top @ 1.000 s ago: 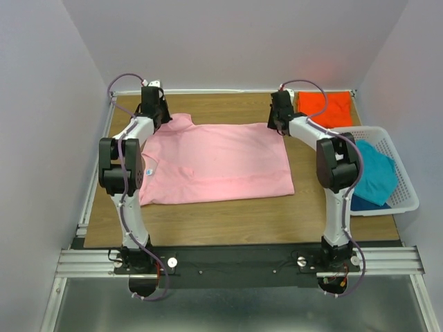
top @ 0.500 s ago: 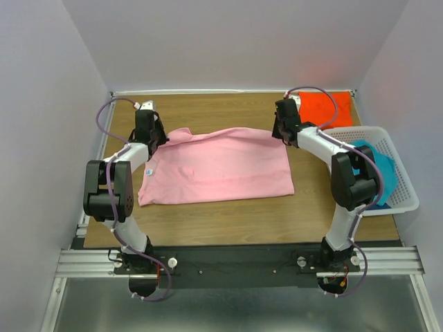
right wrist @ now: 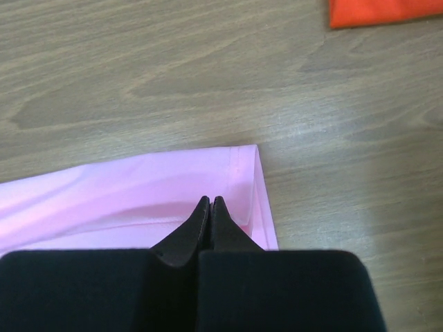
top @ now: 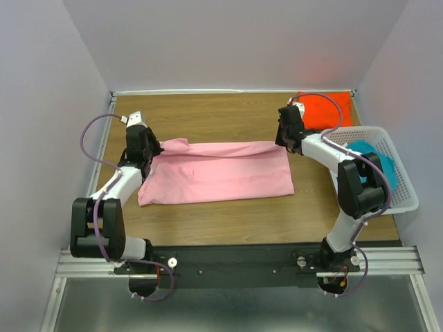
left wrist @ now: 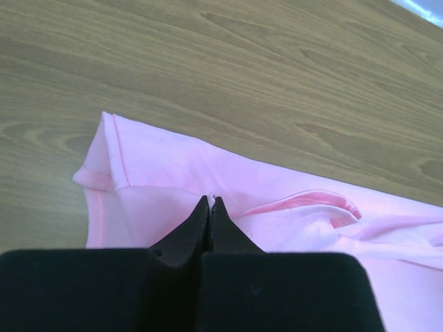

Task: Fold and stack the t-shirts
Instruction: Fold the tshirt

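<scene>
The top view alone shows the whole pink t-shirt [top: 214, 176], a long band across centre frame, with the orange t-shirt [top: 325, 108] at upper right and the teal t-shirt [top: 381, 169] in the basket [top: 408, 202]. In the left wrist view, the left gripper [left wrist: 210, 202] is pinched tight on pink cloth (beside the collar). In the right wrist view, the right gripper [right wrist: 210, 201] is clamped on the pink corner.

A white lattice basket [top: 407, 197] sits at the right edge of the wooden table [top: 228, 221].

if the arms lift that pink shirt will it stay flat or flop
Probably floppy: the pink t-shirt drapes and creases between the left gripper and right gripper. Likely light, since two small pinches hold its edge. It should sag, not roll.
</scene>
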Controlling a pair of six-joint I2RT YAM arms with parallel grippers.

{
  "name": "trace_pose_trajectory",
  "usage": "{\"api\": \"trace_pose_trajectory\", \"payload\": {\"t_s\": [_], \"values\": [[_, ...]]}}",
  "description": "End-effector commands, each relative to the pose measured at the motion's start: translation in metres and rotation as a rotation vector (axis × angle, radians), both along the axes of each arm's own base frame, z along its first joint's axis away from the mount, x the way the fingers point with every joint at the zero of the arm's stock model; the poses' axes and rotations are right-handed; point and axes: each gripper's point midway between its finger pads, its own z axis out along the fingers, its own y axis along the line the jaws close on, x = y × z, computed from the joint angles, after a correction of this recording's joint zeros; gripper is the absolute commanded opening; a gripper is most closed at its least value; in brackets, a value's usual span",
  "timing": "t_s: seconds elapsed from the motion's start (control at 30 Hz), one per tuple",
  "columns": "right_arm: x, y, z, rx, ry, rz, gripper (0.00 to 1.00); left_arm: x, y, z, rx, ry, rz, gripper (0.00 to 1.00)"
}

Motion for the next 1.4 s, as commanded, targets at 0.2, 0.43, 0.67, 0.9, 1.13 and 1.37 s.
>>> {"api": "trace_pose_trajectory", "payload": {"t_s": [0.2, 0.43, 0.67, 0.9, 1.13, 1.37], "values": [[-0.009, -0.009, 0.014, -0.017, -0.03, -0.034, 0.01, -0.033, 0.001, 0.003, -0.043, -0.05, 0.049, 0.0], [-0.018, -0.009, 0.007, -0.008, -0.011, -0.021, 0.01, -0.05, -0.001, -0.012, -0.075, -0.039, 0.066, 0.0], [-0.024, -0.009, -0.001, 0.002, 0.008, -0.029, 0.04, -0.069, 0.003, -0.058, -0.097, 0.109, 0.141, 0.0], [-0.042, -0.019, -0.012, 0.001, 0.03, -0.071, 0.19, -0.081, 0.009, -0.061, -0.109, 0.156, 0.207, 0.18], [-0.07, -0.03, -0.003, 0.035, 0.003, -0.121, 0.53, -0.111, 0.014, -0.063, -0.186, 0.158, 0.304, 0.62], [-0.074, 0.008, 0.033, 0.16, -0.033, 0.109, 1.0, -0.114, 0.016, -0.005, -0.215, 0.04, 0.303, 0.85]]}}
